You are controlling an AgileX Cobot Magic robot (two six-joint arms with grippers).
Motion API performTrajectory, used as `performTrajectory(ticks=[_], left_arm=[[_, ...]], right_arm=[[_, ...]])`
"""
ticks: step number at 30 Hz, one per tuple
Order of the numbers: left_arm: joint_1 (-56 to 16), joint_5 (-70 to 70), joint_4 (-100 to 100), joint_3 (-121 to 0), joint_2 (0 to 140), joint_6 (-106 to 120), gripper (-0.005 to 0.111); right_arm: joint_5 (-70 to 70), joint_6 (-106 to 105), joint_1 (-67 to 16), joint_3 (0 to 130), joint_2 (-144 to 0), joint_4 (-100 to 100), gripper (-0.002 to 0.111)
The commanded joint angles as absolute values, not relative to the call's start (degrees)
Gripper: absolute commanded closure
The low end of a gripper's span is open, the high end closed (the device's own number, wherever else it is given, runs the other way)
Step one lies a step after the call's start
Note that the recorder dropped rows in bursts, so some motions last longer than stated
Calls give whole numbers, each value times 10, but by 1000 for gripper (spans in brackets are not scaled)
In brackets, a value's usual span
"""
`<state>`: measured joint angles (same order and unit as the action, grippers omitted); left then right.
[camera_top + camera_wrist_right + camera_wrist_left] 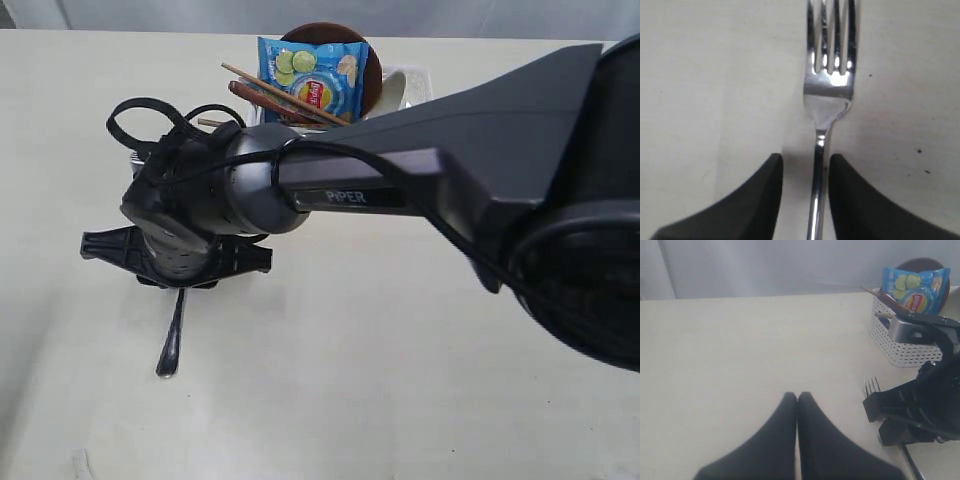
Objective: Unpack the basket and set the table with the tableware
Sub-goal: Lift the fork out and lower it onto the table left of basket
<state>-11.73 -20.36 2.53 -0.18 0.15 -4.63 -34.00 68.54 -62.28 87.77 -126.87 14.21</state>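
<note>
The right tool (806, 160) stood partly open, its fingers straddling the handle of the fork (829, 95) with a gap showing on one side. The fork lay flat on the worktop (715, 75), tines pointing away from the tool. The left tool (798, 399) was closed, empty. The basket (900, 347) stood beyond the tines.
</note>
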Motion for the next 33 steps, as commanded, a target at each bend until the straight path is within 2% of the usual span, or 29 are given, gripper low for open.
performTrajectory(ticks=[1, 18, 33], left_arm=[[-120, -197, 30, 0, 0, -49, 107], [-120, -197, 30, 0, 0, -49, 107], [-120, -197, 30, 0, 0, -49, 107]], right_arm=[[-348, 677, -621, 876, -1273, 140, 66], [-304, 639, -621, 876, -1274, 114, 67], [-350, 564, -621, 876, -1227, 121, 67]])
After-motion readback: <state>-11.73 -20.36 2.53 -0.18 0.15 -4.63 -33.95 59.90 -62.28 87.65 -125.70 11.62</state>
